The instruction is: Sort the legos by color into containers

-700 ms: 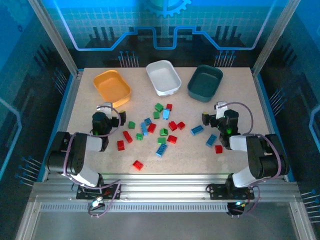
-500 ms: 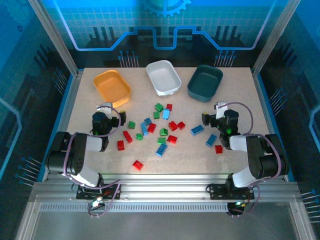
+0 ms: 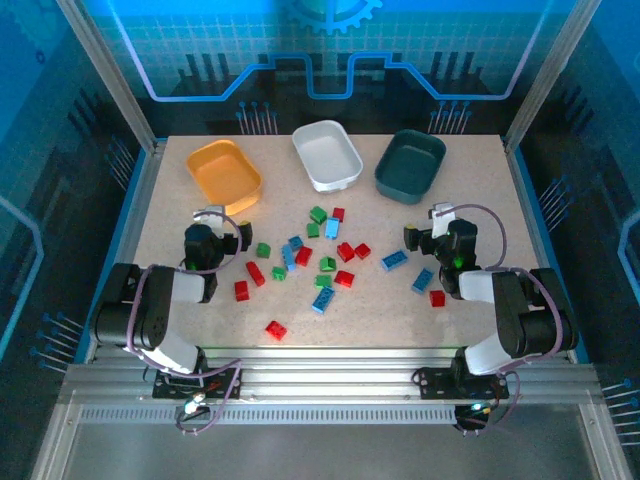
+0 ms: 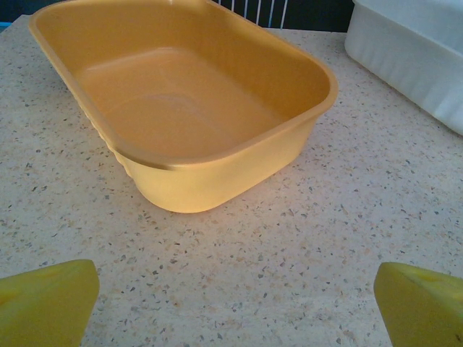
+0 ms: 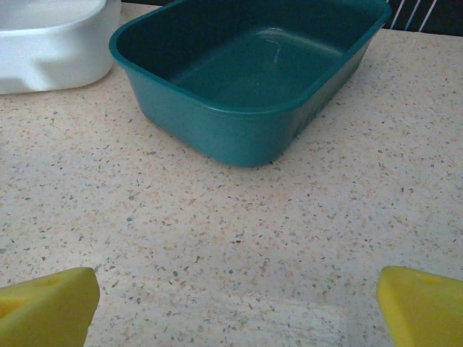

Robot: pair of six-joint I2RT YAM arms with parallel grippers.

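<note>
The overhead camera gives me the whole layout. Three trays stand in a row along the far side of the table (image 3: pixel 480 200): the orange-yellow tray (image 3: pixel 225 175) on the left, the white tray (image 3: pixel 327 155) in the middle, the dark teal tray (image 3: pixel 410 165) on the right. The legos (image 3: pixel 320 255) lie loose on the table nearer to me, a scatter of red, green and blue bricks between the left arm (image 3: pixel 150 305) and the right arm (image 3: pixel 520 315), all outside the trays. One red brick (image 3: pixel 275 329) sits apart, closest to the front edge. Two blue bricks (image 3: pixel 393 261) lie just beside the right arm. Metal frame posts (image 3: pixel 110 70) and blue-lit panels (image 3: pixel 320 50) enclose the table.

The wrist cameras give me surfaces. On the left wrist the orange-yellow tray (image 4: pixel 217 173) is smooth moulded plastic with rounded corners, a rolled rim and faint ribbing on its near wall. Its floor is bare, and a ribbed corner of the white tray (image 4: pixel 412 58) shows at upper right. On the right wrist the dark teal tray (image 5: pixel 239 130) is glossy and has the same shape, its floor bare too. The table is pale and speckled like stone.

The left jaws are spread wide and hold nothing: their yellow fingertips (image 4: pixel 43 303) sit in the bottom corners with only table between them. The right jaws stand just as wide and hold nothing, fingertips (image 5: pixel 43 307) at the corners, bare table ahead up to the tray.
</note>
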